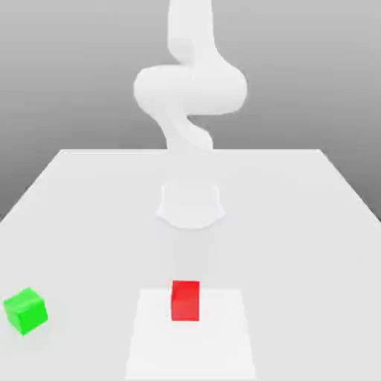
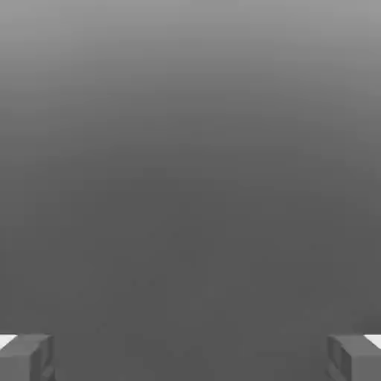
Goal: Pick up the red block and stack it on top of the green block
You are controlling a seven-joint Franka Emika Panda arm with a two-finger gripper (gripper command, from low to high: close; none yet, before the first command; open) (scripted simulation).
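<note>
"Where the tabletop (image 1: pixel 97 245) narrows, what stands on it?"

"The arm's white base (image 1: pixel 190 207), farther back in the exterior view, with the arm (image 1: pixel 191 89) rising above."

"And the tool (image 2: pixel 190 359)?"

"Wide, in the hand view, its two fingers well apart and nothing between them."

"Then the pale square (image 1: pixel 216 342)?"

"It lies flat near the front, with the red block (image 1: pixel 185 301) upright on it."

"And the green block (image 1: pixel 26 311)?"

"Well apart, toward the exterior view's left, its top bare."

"So how far along?"

"Nothing done, I'd judge: reaching, grasping, lifting, carrying and stacking all remain."
</note>
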